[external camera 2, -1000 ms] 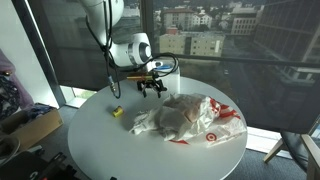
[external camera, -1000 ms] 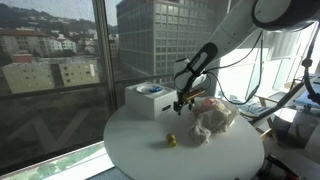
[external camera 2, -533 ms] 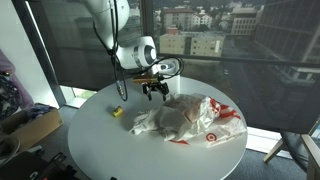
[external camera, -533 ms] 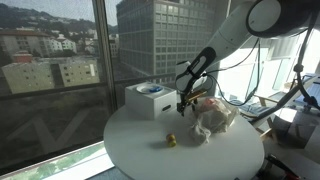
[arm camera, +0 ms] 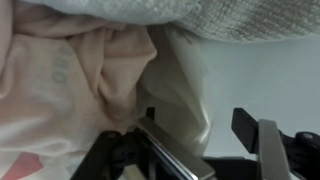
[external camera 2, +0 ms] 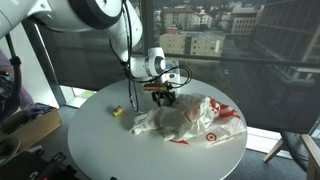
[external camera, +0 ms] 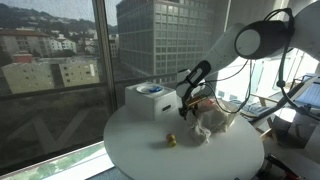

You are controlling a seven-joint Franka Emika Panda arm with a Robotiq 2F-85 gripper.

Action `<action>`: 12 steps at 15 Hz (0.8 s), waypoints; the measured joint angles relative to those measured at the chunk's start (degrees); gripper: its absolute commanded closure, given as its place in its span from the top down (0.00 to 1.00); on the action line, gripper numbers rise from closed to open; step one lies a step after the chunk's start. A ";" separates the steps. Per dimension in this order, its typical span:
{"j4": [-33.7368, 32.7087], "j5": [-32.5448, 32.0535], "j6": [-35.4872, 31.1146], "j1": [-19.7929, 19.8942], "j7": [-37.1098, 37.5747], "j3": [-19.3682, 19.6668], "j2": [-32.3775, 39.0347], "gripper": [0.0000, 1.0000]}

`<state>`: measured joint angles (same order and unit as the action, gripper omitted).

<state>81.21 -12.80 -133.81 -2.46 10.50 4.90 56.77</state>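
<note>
A crumpled white plastic bag with red print (external camera 2: 195, 118) lies on the round white table (external camera 2: 100, 145), with pale cloth bunched in it. It also shows in the other exterior view (external camera: 215, 118). My gripper (external camera 2: 163, 99) is low at the bag's far edge, also seen in an exterior view (external camera: 186, 107). In the wrist view the gripper (arm camera: 200, 135) is open, with a thin fold of the bag (arm camera: 180, 85) reaching between its fingers and the pinkish cloth (arm camera: 70, 70) to one side.
A small yellow object (external camera 2: 117, 112) lies on the table apart from the bag, also in an exterior view (external camera: 171, 141). A white box with a blue-marked top (external camera: 150, 99) stands at the table's window side. Windows, cardboard boxes (external camera 2: 30, 125) and desks surround the table.
The gripper has moved down and sideways toward the bag, from above the table beside it to right at its edge. The bag and yellow object have not moved.
</note>
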 measured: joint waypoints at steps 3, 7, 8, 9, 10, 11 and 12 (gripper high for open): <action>-1.39 4.03 -0.10 1.97 -2.70 -1.59 1.50 0.28; -1.17 13.06 0.19 6.44 -7.37 -6.42 1.12 0.00; -0.87 15.37 0.47 7.67 -8.66 -7.76 0.96 0.00; -0.40 17.70 0.84 8.87 -10.05 -9.19 0.80 0.00; 0.24 19.94 1.37 9.98 -11.50 -10.62 0.58 0.00; 1.03 22.05 2.27 10.97 -12.96 -12.04 0.20 0.00; 1.93 24.01 3.36 11.86 -14.59 -13.49 -0.24 0.00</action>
<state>83.14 11.20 -130.45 9.39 -4.09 -8.58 56.52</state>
